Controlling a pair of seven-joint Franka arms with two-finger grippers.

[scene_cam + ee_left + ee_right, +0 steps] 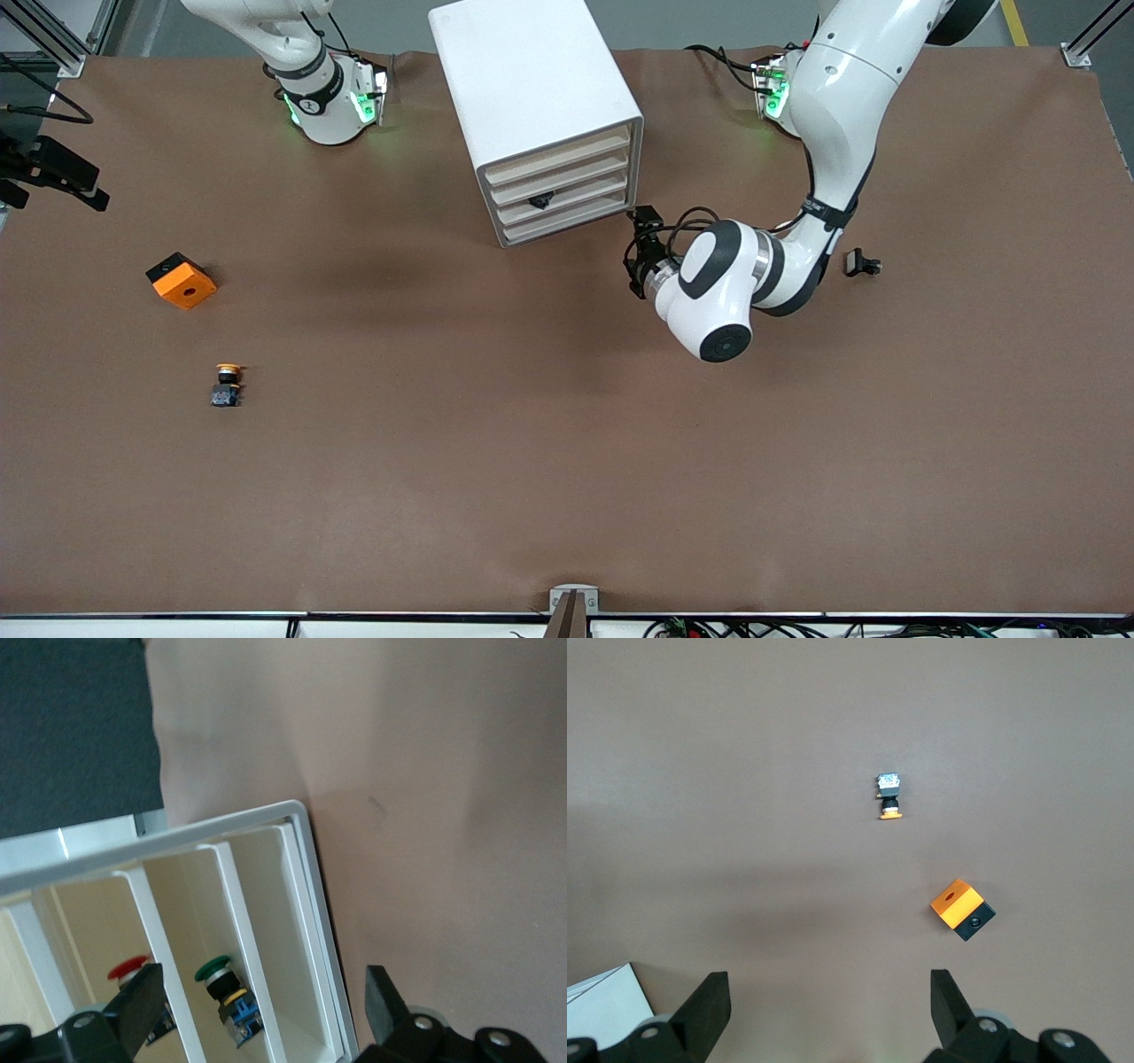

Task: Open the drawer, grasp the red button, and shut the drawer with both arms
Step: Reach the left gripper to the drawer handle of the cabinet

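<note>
The white cabinet [532, 80] stands at the table's back middle, its four cream shelves open at the front. My left gripper [636, 257] is open and empty, just off the shelves toward the left arm's end. In the left wrist view its fingers [142, 1001] straddle the cabinet's front [301, 904]. Inside, a red-capped button [128, 967] shows, partly hidden by one finger, beside a green-capped one [215, 973]. My right gripper [828, 1010] is open and empty, high up toward the right arm's end, in sight at the left edge of the front view.
An orange cube with a hole [182, 280] and an orange-yellow-capped button [227, 385] lie toward the right arm's end; both show in the right wrist view, the cube [961, 908] and the button [889, 797]. A small black part [862, 263] lies by the left arm.
</note>
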